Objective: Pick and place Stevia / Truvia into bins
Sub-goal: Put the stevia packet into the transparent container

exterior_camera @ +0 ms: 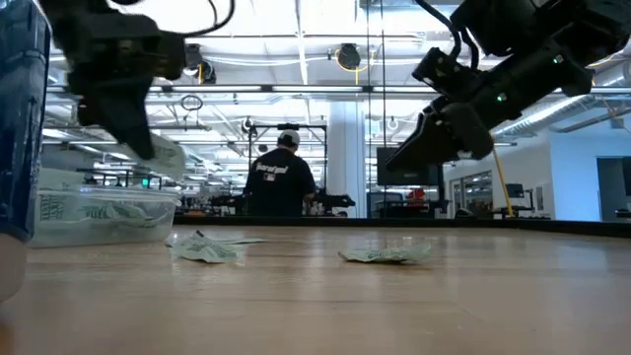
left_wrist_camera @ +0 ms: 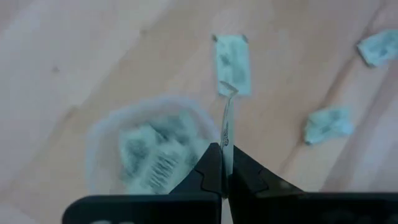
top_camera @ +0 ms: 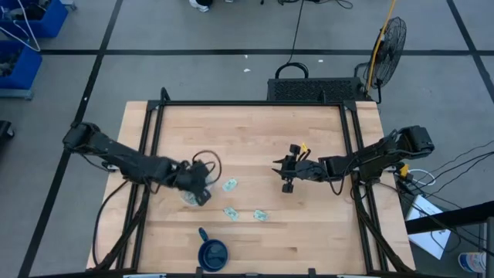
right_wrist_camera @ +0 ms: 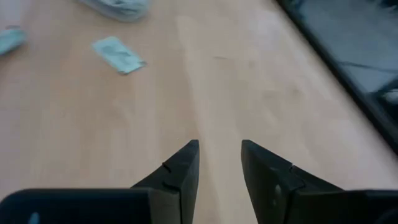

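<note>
My left gripper [top_camera: 197, 188] hangs over the clear tub [left_wrist_camera: 149, 155] near the table's left middle, shut on one pale green sachet [left_wrist_camera: 227, 118] seen edge-on. The tub rests on its base and holds several sachets [left_wrist_camera: 146, 158]. Three more sachets lie flat on the wood to its right [top_camera: 230, 185] [top_camera: 231, 212] [top_camera: 260, 215]. My right gripper [right_wrist_camera: 219, 162] is open above bare wood right of centre [top_camera: 285, 174], with nothing between its fingers. My left gripper pinches one end of the sachet [left_wrist_camera: 227, 140] between its two fingers, coming from above and slanting down. The sachet sticks out past the fingertips, its free end [left_wrist_camera: 227, 93] bent, lifted clear above the tub's rim.
A dark blue cup [top_camera: 213, 252] with a handle stands near the table's front edge. A black frame [top_camera: 247, 103] runs along the table's sides and back. Bare wood stretches between the two grippers. A person [exterior_camera: 281, 182] stands in the room behind the table.
</note>
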Controlling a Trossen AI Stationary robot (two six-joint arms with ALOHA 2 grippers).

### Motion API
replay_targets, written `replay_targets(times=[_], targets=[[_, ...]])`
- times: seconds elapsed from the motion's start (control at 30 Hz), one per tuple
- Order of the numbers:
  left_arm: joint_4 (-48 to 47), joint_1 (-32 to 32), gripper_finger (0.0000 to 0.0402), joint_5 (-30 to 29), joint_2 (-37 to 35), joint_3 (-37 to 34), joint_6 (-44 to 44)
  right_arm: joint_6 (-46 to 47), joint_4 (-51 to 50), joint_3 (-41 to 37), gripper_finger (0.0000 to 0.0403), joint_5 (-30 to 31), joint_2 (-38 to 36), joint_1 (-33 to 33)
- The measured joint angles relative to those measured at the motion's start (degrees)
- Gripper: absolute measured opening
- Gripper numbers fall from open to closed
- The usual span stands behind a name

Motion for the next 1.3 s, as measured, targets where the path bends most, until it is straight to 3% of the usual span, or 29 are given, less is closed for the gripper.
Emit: replay_targets(times=[0.2,0.33,0.6,0.93,1.3], targets=[[-1.9,-6.9,0.0012,-2.7,2.4,0.0,-9.4,1.4,1.1,-0.1,0.0111,-10.5,0.0,0.0],[-5.8,-7.9,0.0010,-5.4,4.8,0.0,-12.1,1.6,4.1,-0.1,0.0116,-17.0,0.0,0.7],[-9.4,-4.6,0.0027,-7.3,6.6,0.1,-12.3,-5.2,13.0,-0.1,0.0134,-17.3,2.3,6.5],[-10.0,-1.5,0.0075,-7.7,6.7,0.1,-9.1,-4.8,22.3,0.3,0.0171,-17.6,14.6,8.4],[-9.5,1.3,0.0102,-8.8,6.6,0.1,-8.8,-4.7,25.1,3.0,0.0188,-28.1,23.5,10.7]])
